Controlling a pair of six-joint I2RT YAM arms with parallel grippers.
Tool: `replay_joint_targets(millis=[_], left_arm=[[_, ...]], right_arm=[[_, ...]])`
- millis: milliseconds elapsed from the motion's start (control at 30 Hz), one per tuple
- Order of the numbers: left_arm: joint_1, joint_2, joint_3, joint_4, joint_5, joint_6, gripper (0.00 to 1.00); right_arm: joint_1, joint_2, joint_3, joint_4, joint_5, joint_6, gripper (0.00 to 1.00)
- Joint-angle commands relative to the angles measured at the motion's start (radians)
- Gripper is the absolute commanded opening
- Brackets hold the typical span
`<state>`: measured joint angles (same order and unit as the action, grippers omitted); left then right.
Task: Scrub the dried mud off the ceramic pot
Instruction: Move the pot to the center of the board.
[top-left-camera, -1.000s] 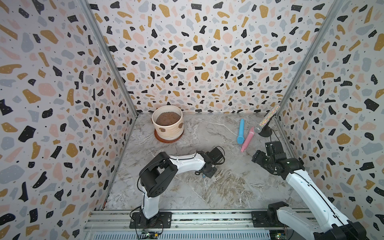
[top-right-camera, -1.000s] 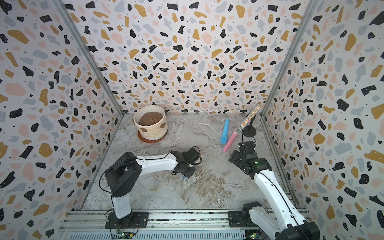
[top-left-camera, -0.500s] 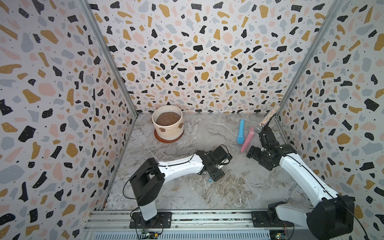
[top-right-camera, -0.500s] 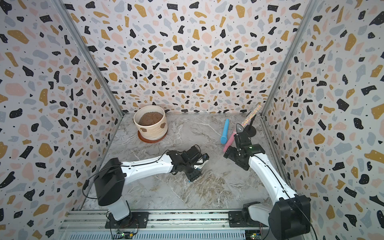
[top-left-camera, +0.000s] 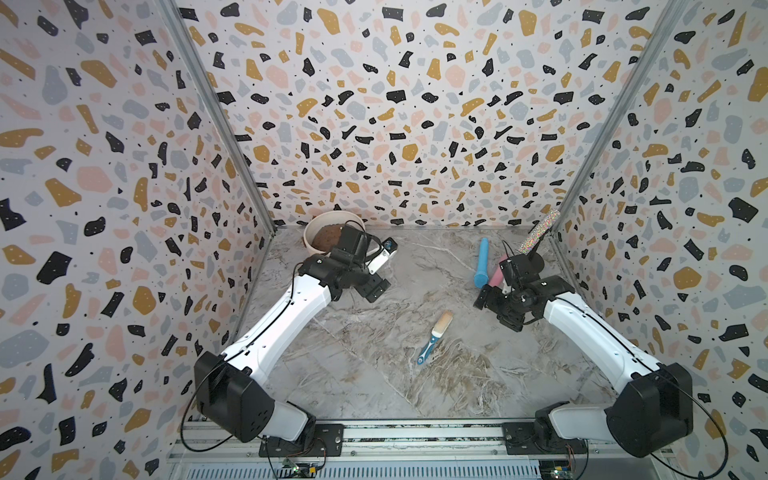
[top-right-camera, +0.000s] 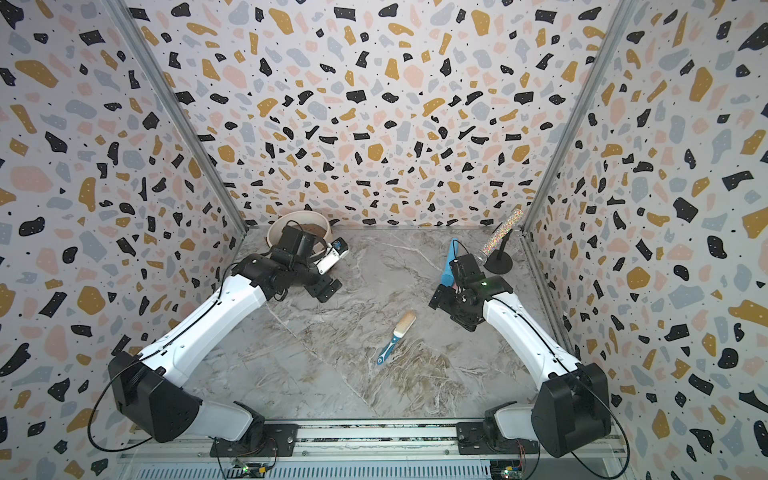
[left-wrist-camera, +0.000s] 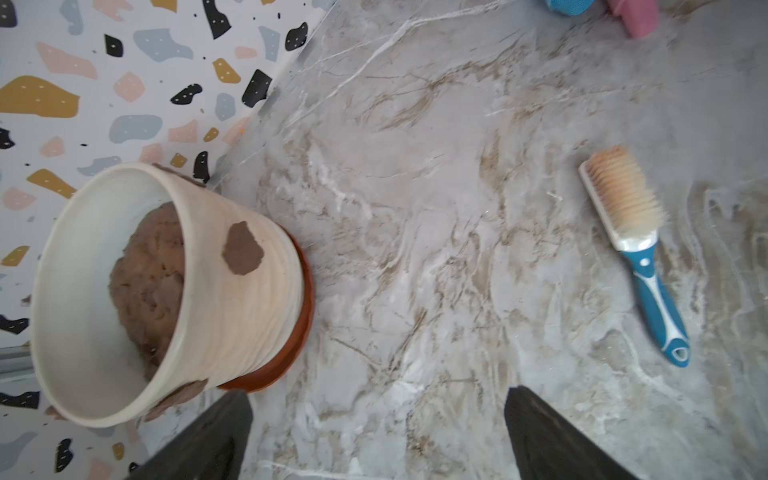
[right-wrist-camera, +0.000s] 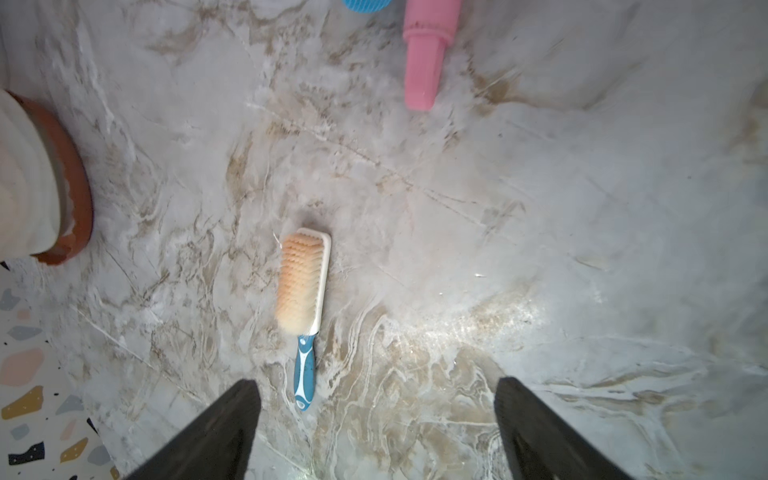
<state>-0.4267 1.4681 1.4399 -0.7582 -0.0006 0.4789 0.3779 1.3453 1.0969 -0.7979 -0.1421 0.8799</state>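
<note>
The ceramic pot, cream and ribbed with brown soil inside, stands on a terracotta saucer in the back left corner. In both top views my left arm hides part of the ceramic pot. Dried mud shows as a flat brown patch on its side, with another patch near the rim. A blue-handled brush lies loose mid-table. My left gripper hangs open and empty beside the pot. My right gripper is open and empty near the pink cylinder.
A blue cylinder and a pink one lie at the back right. A glittery roller on a black stand leans in the right corner. Terrazzo walls close in three sides of the marble table.
My left gripper opened and swung from mid-table back toward the pot, uncovering the brush lying where it had been. My right gripper opened wider and shifted slightly toward the centre.
</note>
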Motion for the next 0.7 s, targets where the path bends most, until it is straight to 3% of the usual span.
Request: replay_joint_targets(millis=[0,133,367,533,667], left_arm=[[0.109,0.116,0.117,-0.093,0.086,0.143,0.95],[0.231,0.298,0.335,-0.215,0.190,0.173,0.89],[0.351,0.559,0.683,-0.403,0.259,0.189,0.80],[0.367,0.639,0.784,-0.486,0.321,0.192,0.65],[0.367,0.637,0.752,-0.481,0.338,0.198,0.57]], right_arm=[[0.037,0.017,0.030,0.002,-0.011,0.033,0.94],[0.063,0.019,0.022,0.037,-0.029,0.056,0.93],[0.069,0.000,0.010,0.065,-0.094,0.059,0.90],[0.069,-0.014,-0.009,0.083,-0.097,0.069,0.89],[0.069,-0.007,-0.010,0.089,-0.107,0.073,0.89]])
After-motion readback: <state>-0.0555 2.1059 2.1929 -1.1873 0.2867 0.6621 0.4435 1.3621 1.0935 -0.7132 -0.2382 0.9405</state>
